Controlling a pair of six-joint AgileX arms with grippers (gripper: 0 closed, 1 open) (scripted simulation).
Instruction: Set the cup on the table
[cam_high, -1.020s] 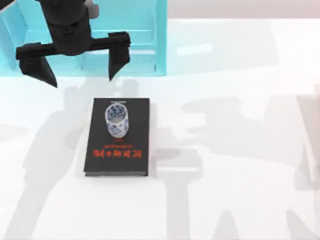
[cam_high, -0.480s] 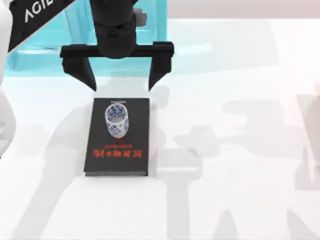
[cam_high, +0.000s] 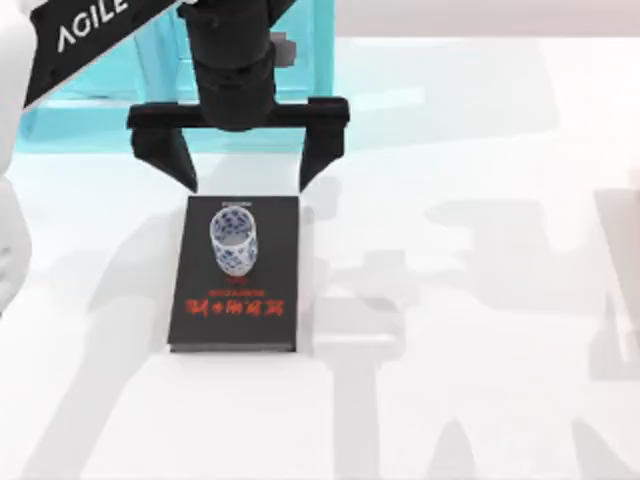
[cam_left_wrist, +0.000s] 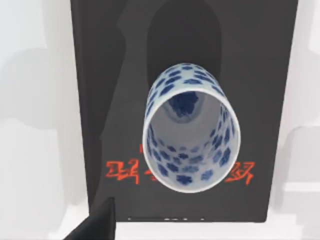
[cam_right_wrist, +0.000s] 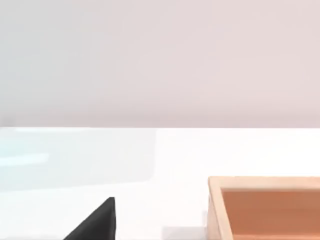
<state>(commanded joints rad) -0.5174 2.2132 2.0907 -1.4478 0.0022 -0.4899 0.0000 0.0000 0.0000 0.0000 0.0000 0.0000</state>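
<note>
The cup (cam_high: 233, 242), white with a blue pattern, stands upright on the far half of a black book (cam_high: 237, 290) with red lettering, which lies on the white table (cam_high: 480, 350). My left gripper (cam_high: 245, 180) hovers open just beyond the book's far edge, its two black fingers spread wider than the book and apart from the cup. In the left wrist view I look down into the cup (cam_left_wrist: 190, 135) on the book (cam_left_wrist: 100, 75), with one finger (cam_left_wrist: 95, 225) at the picture's edge. One dark finger (cam_right_wrist: 95, 222) of my right gripper appears in the right wrist view.
A translucent cyan shelf unit (cam_high: 90, 110) stands at the back left, behind my left arm. A wooden box (cam_right_wrist: 265, 205) sits on the table in the right wrist view. White tabletop spreads to the right of the book and in front of it.
My left gripper swung from the back left to above the book's far edge, staying open, then edged slightly closer to the book. The cup and book have not moved.
</note>
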